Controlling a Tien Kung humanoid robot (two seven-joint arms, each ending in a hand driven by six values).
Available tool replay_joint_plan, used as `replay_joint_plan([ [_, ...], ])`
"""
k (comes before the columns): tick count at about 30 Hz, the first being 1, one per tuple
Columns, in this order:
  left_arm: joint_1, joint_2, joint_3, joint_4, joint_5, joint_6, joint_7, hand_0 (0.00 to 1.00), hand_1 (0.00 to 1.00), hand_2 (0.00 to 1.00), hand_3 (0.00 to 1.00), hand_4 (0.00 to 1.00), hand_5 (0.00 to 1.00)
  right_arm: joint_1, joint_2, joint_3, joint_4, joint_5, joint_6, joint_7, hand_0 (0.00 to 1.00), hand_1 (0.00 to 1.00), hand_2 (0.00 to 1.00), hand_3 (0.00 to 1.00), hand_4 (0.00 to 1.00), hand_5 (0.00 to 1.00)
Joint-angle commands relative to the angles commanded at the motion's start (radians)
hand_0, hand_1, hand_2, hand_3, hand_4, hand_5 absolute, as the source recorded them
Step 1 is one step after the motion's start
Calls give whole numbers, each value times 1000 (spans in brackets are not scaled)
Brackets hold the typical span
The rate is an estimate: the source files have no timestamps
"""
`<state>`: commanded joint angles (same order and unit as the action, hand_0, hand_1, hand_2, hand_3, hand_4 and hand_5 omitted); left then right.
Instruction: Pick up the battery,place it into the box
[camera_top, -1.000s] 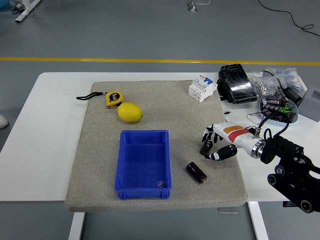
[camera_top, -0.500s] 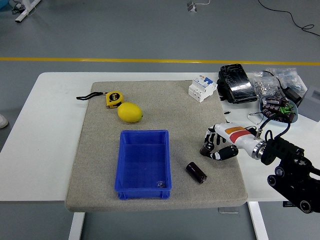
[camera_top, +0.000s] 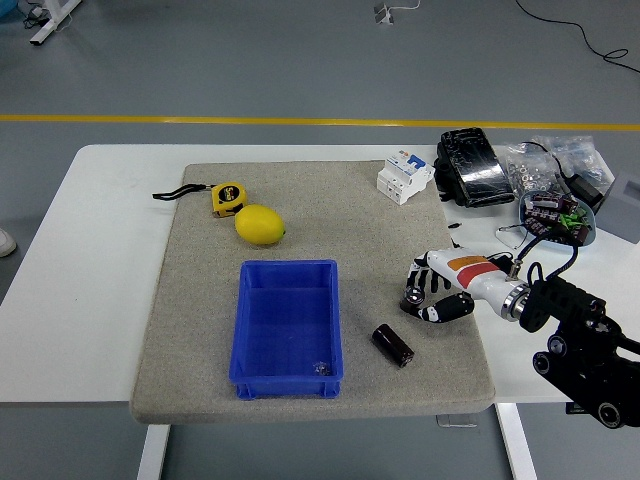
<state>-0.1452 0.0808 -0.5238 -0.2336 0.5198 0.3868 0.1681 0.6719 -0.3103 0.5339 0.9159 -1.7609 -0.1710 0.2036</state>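
A dark cylindrical battery (camera_top: 393, 345) lies on its side on the grey mat, right of the blue box (camera_top: 288, 266). A second dark battery (camera_top: 411, 298) stands just above it, at the mat's right part. My right hand (camera_top: 428, 292) comes in from the lower right, and its fingers and thumb are curled around this second battery, low on the mat. The box stands open at the mat's front centre, about a hand's width left of both batteries. No left arm shows.
A lemon (camera_top: 260, 224) and a yellow tape measure (camera_top: 228, 198) lie behind the box. A white circuit breaker (camera_top: 404, 178), a black pack (camera_top: 470, 166), bags of small parts (camera_top: 548, 165) and a bowl of components (camera_top: 557, 216) crowd the table's back right.
The thumb has drawn in toward the fingers, tightening the right hand around the standing battery. The lying battery and the box have not moved.
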Motion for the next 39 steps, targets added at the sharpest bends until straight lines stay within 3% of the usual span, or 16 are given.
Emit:
replay_joint_plan([
  [18,-9,1,11,0,-16,0,-6,575,552,593,573,633,573,8,-10,17,6,4,3,-4,291,363,437,462,788,226],
  [30,-5,4,9,3,-16,1,-7,574,550,592,573,633,575,26,-17,51,85,-21,10,-20,294,363,437,463,783,229],
  [39,-2,7,12,2,-21,2,-8,571,545,591,573,633,575,67,4,55,142,-33,25,-36,290,363,436,464,779,231],
])
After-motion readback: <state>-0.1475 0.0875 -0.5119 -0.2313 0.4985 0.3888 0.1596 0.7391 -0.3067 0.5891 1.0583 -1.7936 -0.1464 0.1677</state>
